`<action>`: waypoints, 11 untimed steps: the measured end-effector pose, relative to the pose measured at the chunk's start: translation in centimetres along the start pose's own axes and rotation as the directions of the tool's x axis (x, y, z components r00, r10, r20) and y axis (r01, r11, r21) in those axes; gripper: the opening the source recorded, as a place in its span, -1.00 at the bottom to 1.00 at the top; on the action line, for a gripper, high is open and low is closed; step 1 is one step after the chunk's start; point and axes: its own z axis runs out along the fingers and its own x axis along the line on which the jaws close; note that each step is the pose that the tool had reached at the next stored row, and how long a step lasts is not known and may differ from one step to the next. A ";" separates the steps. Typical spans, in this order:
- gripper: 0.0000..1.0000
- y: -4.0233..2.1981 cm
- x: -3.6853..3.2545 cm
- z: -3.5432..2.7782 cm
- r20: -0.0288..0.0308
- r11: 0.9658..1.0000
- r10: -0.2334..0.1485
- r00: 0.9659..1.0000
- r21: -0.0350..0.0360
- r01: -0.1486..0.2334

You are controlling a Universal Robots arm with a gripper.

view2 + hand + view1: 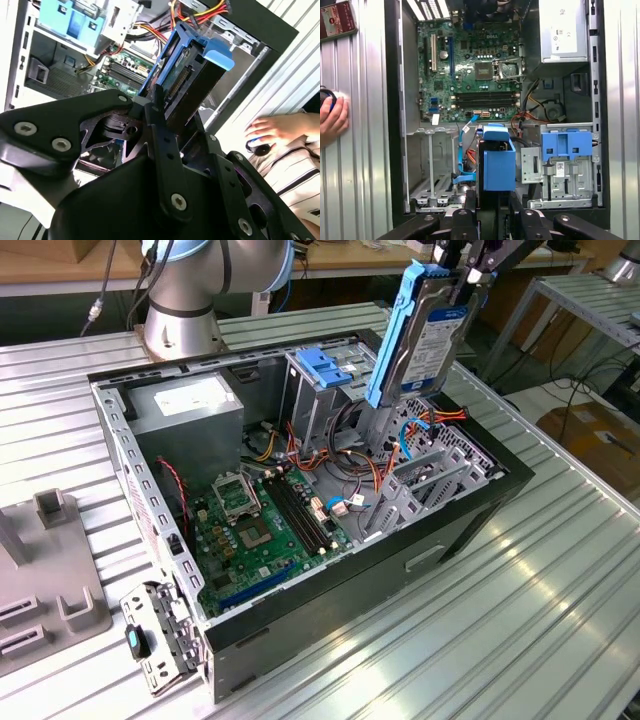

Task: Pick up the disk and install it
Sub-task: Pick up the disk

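Tabletop [520, 620]: ribbed metal, carrying your open computer case [400, 570].
End effector [468, 265]: pinching the disk [435, 340] by its upper end.
Disk: hanging just below the end effector, long axis nearly upright, over the case's drive cage [425, 480].

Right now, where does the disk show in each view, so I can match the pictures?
Exterior view: the disk hangs upright in the gripper, above the open case, toward the exterior view's right.
Second wrist view: the disk juts out beyond the gripper, connector end toward the camera.
First wrist view: the disk is seen edge-on, beside the blue bracket.
Shared landmark: the blue bracket, inside the case in all three.
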 end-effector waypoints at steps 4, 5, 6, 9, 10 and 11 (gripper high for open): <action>-0.30 -0.07 2.04 0.06 -0.001 1.000 0.000 1.000 0.000 0.000; -0.30 -0.09 2.41 0.06 -0.001 1.000 0.000 1.000 0.000 0.000; -0.30 -0.10 2.71 0.07 -0.001 1.000 0.000 1.000 0.000 0.000; -0.30 -0.15 4.12 0.11 -0.001 1.000 0.000 1.000 0.000 0.000; -0.30 -0.17 4.54 0.12 -0.001 1.000 0.000 1.000 0.000 0.000; -0.30 -0.18 4.87 0.13 -0.001 1.000 0.000 1.000 0.000 0.000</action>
